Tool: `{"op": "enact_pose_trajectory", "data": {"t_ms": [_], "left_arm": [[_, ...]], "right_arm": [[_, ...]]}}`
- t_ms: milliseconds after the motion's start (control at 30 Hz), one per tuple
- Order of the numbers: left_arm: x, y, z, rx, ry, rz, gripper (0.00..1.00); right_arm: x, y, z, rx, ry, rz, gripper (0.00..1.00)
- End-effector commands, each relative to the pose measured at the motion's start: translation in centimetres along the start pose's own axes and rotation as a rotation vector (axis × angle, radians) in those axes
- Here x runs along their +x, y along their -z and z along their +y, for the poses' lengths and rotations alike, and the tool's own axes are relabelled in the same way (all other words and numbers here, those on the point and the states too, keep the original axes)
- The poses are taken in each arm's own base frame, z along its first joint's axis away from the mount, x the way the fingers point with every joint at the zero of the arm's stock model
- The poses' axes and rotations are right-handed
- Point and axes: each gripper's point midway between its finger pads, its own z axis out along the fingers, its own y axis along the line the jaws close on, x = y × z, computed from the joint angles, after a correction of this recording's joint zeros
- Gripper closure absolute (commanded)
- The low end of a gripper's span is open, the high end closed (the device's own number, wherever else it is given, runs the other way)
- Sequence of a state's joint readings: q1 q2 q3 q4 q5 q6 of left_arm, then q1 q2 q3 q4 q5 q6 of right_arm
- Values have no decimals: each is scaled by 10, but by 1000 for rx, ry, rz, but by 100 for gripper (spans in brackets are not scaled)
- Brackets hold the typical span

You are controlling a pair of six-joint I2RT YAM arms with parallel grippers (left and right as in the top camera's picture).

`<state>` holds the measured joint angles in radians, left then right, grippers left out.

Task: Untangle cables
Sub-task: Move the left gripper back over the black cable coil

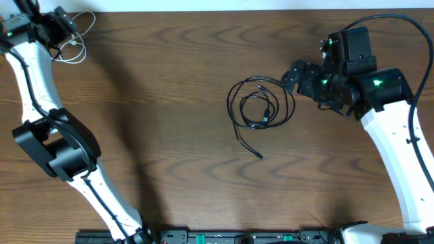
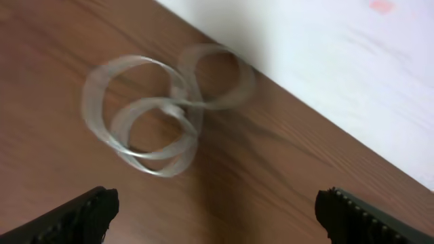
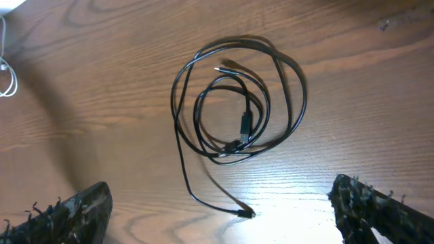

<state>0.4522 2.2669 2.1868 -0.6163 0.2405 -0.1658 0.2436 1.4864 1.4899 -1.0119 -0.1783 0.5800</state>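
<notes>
- Overhead first: where do the cables lie, and why there?
- The white cable (image 1: 74, 46) lies in loose loops at the far left corner of the table (image 1: 169, 142), well apart from the rest. I read that as one cord already sorted out. The two black cables (image 1: 264, 118) are coiled into each other near the middle, a little toward the right edge. One loose end (image 1: 260, 156) trails toward the near edge.
- And the left hand?
- The left wrist view shows the left hand (image 2: 224, 220) with its fingers wide apart and nothing between them. It moves high above the white loops, which are blurred. The arm stretches along the left edge up to that corner.
- The right one?
- The right hand (image 3: 224, 217) is also spread and empty, just beside the black coil on its right. The arm comes in from the near right corner with the wrist turned toward the coil, probably to pick a strand.
</notes>
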Motion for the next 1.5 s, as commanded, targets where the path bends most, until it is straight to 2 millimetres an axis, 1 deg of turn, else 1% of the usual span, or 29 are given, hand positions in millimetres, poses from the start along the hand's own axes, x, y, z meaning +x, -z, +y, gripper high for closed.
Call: {"op": "enact_pose_trajectory", "data": {"t_ms": [0,67,167,300,367,400,567,700,800,833,867,933,1000,1033,1133,1200,1267,1333,1400,1467], "left_arm": [[27,10,-75,382,-23,128,2],[43,16,-95,462,-15,194,2],[81,22,-120,503,3,338,2],[142,26,-156,508,-13,525,2],[178,27,-178,520,-72,605,2],[193,28,-185,512,-94,639,2],[281,28,-210,391,-237,798,2],[347,40,-230,354,-358,903,2],[382,49,-239,329,-439,948,2],[391,53,-242,324,-463,958,3],[401,58,-247,327,-485,973,7],[414,65,-254,335,-517,991,12],[427,74,-261,338,-547,1012,23],[431,78,-263,337,-554,1021,26],[447,91,-267,314,-561,1063,27],[455,98,-268,308,-581,1084,28],[460,103,-270,308,-595,1094,33],[463,104,-271,311,-603,1095,35],[465,105,-272,312,-608,1097,41],[467,105,-273,312,-612,1101,41]], "right_arm": [[8,-10,-8,30,13,25,1],[12,-14,-10,37,11,35,1],[18,-22,-17,49,7,53,1],[25,-34,-24,57,4,65,1],[27,-40,-26,57,3,66,1],[28,-42,-28,58,3,67,1],[32,-46,-35,80,0,74,1],[31,-46,-37,89,-1,69,1],[29,-46,-38,91,-4,63,1],[28,-46,-39,94,-5,60,1],[27,-46,-40,100,-7,57,1],[24,-45,-45,118,-12,45,1],[21,-44,-51,133,-22,35,1],[19,-44,-54,138,-30,32,1],[15,-42,-61,148,-52,24,1],[13,-41,-65,152,-64,19,1],[12,-41,-66,153,-65,18,1],[12,-41,-66,152,-65,19,1],[12,-41,-66,152,-65,19,1],[12,-41,-66,152,-65,20,1]]}}
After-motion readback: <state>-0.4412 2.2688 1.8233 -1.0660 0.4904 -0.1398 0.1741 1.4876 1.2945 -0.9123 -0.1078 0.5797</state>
